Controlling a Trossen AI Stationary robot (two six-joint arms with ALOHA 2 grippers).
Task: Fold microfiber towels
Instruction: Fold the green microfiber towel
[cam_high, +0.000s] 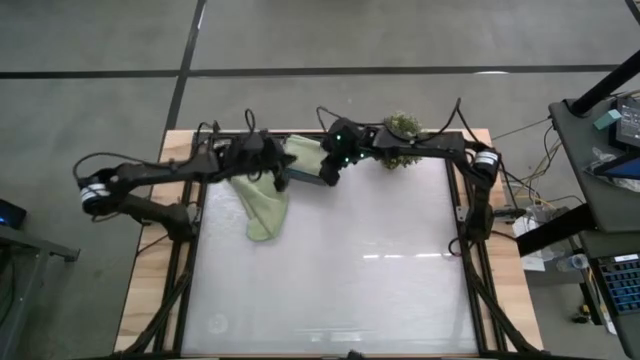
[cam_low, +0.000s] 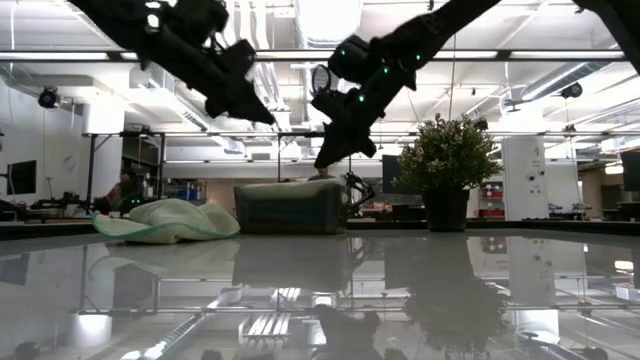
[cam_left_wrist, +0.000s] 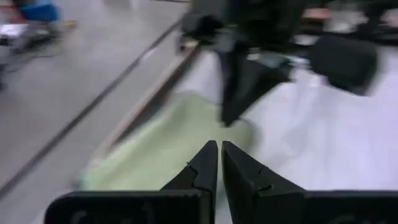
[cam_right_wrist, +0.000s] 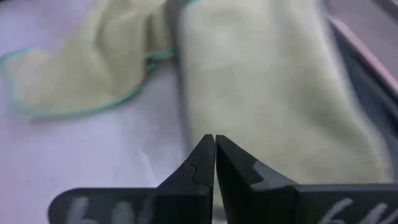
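Seen from above: both arms reaching to the far edge of the white bench (cam_high: 330, 270), meeting near its middle. Left end effector (cam_high: 281, 181) clenched, fingers pressed tip to tip with nothing between them (plain in the left wrist view (cam_left_wrist: 219, 151)), held well above the bench beside the loose towel. Right end effector (cam_high: 330, 178) likewise clenched and empty (cam_right_wrist: 214, 144), tilted downward over the dark grey tray (cam_high: 312, 176), raised clear of it in the low view (cam_low: 330, 155).

Light sage green towel (cam_high: 262, 205) lying crumpled on the bench at the far left, draped from the tray area toward the near side, one end trailing down in a loose strip; teal stitched edge visible in the right wrist view (cam_right_wrist: 93, 62). Seen low across the bench as a flat, rumpled mound (cam_low: 165, 222) just left of the tray (cam_low: 290, 208).

Second sage green towel (cam_high: 303, 152) folded, resting on the tray at the far edge, its smooth surface filling much of the right wrist view (cam_right_wrist: 273, 93).

Small potted plant (cam_high: 402, 138) standing upright at the far edge, right of the tray, partly under the right arm; in the low view, bushy and dark-potted (cam_low: 447, 170).

No other towels to be made out.
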